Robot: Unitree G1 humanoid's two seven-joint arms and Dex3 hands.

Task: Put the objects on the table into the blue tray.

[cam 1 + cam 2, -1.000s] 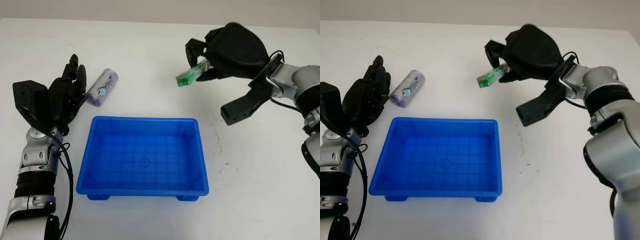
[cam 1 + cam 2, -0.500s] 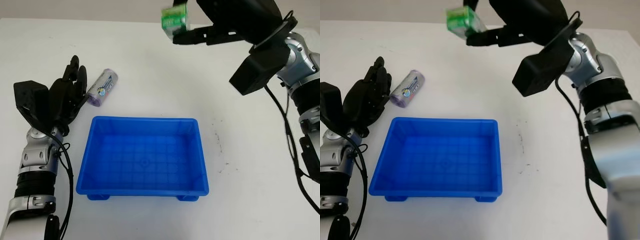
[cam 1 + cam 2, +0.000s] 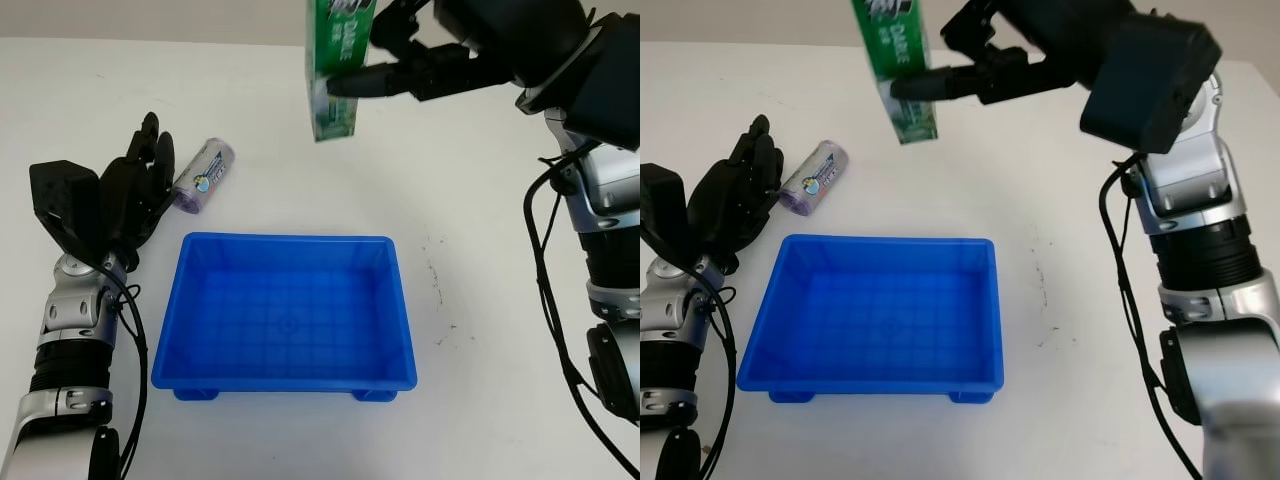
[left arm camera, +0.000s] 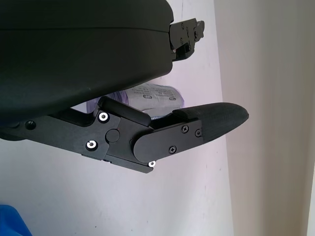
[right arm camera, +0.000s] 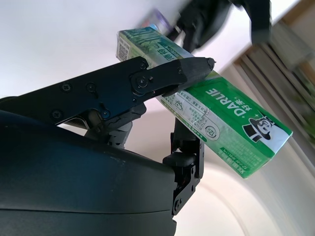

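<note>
One white worktop [image 3: 480, 400] carries everything, and the blue tray [image 3: 287, 313] sits at its middle, nothing inside it but its moulded grid floor. Up at one o'clock from the tray, the right hand [image 3: 400, 70] is raised well above the worktop, its fingers [image 5: 147, 78] clamped on a green toothpaste box [image 3: 333, 65]. The box hangs almost upright, its lower end pointing down toward the far rim of the tray and its upper end cut off by the edge of the head view. From the right wrist, white DARLIE lettering runs along the box's green face, with one finger pressed across it.

At nine to ten o'clock from the tray, the left hand [image 3: 135, 190] is open just above the worktop, holding nothing. Just beside its fingertips, at eleven o'clock from the tray, a small purple roll [image 3: 204, 176] lies on its side, a printed label wrapped round it.
</note>
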